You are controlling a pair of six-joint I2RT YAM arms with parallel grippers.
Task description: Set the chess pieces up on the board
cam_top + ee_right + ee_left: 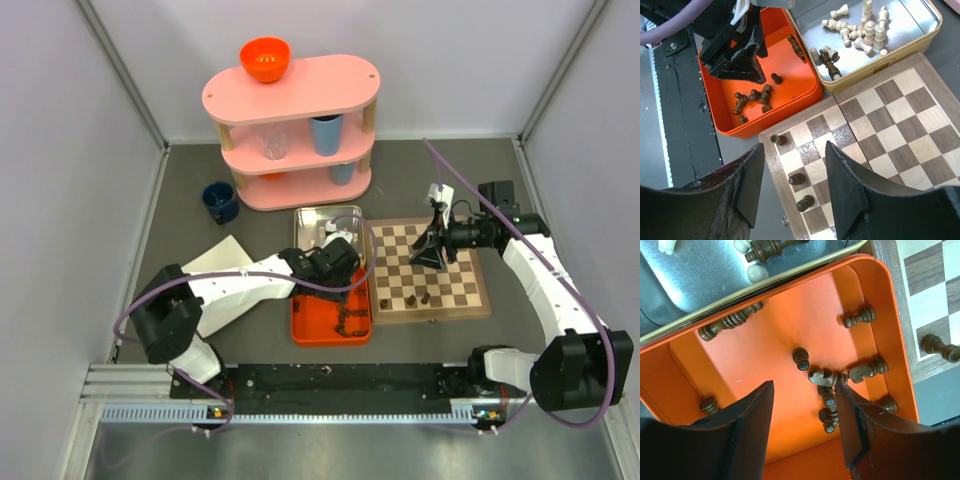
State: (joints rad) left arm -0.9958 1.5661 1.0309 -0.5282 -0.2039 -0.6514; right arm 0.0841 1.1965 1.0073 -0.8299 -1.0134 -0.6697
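The board [455, 262] lies right of centre, with three dark pieces [410, 298] standing along its near edge; they also show in the right wrist view [796, 178]. Several dark pieces [827, 400] lie loose in the orange tray [890, 340]. Cream pieces [862, 30] and a dark one lie in the silver tin [905, 17]. My left gripper [804, 385] is open and empty just above the tray, next to the cluster of dark pieces. My right gripper [794, 150] is open and empty above the board's far-left squares.
A pink three-tier shelf [292, 130] stands at the back, holding an orange bowl [265, 58] and blue cups. A dark blue mug [219, 200] and a white sheet [215, 270] sit on the left. Tray [305, 320] and tin [310, 220] adjoin the board's left side.
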